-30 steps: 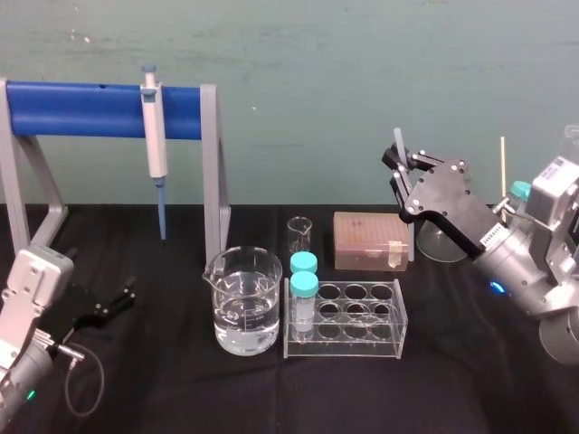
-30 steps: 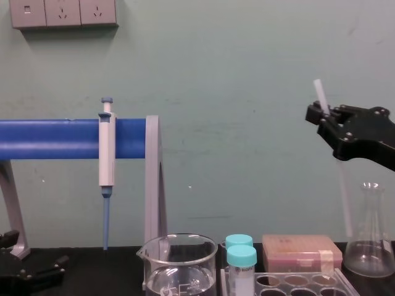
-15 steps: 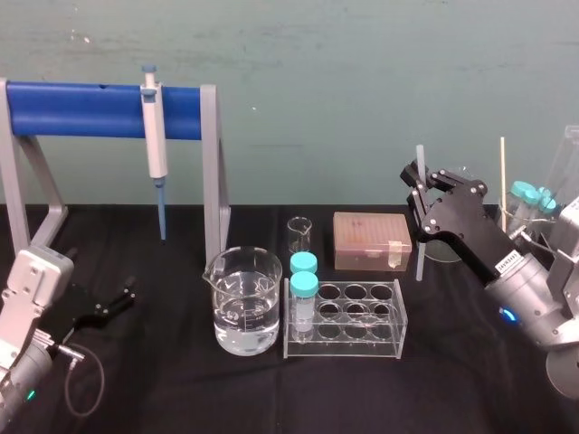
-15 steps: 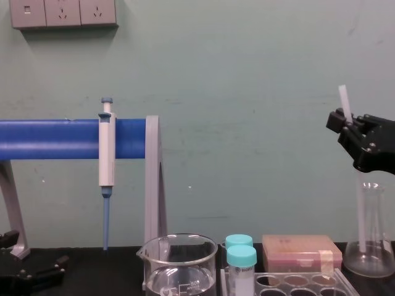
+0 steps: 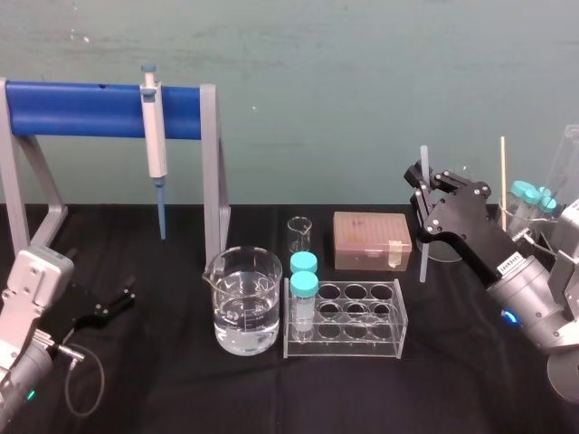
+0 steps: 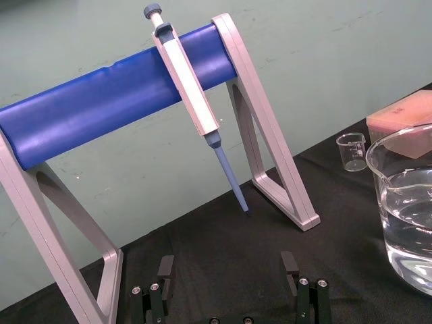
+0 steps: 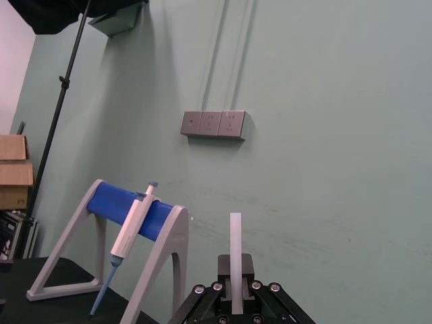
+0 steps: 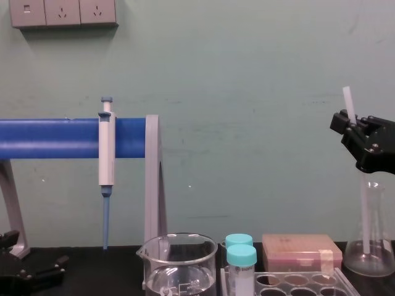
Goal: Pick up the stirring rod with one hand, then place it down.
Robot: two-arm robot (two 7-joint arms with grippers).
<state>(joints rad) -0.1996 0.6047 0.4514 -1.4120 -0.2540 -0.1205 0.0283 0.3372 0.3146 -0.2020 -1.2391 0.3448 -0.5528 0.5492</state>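
The left pincer [image 5: 113, 303] lies nearest, low over the front left of the black counter [image 5: 181, 389]. Its 2 fingers are spread wide with nothing between them, and it looks parked, well apart from the task's thing. Next out, at mid-counter, stands a glass beaker [image 5: 242, 303] part full of clear liquid. Just beside it is a clear tube rack [image 5: 348, 318] with 2 teal-capped tubes [image 5: 304, 283] at its left end. Farther out on the right, the right pincer [image 5: 422, 188] is raised above the counter and clamped on the stirring rod [image 5: 420, 249]. It grips the rod high up, so a short stub shows above the fingers and most of the length hangs below. The rod's long axis is close to vertical, with a slight lean in the chest view. Its lower end comes down near the counter, just right of the pink box [image 5: 371, 240] and in front of the conical flask [image 8: 382, 256]; whether it touches the cloth I cannot tell. What is left, as I judge it, is the placing, and it turns on an upright rod meeting a flat counter. The right arm would need to lower the rod and tip it over, or land the bottom end first, before letting go. The box, rack and flask all stand near that end. Farthest back, the blue-barred stand [image 5: 81, 110] carries the pipette [image 5: 154, 136] against the green wall.
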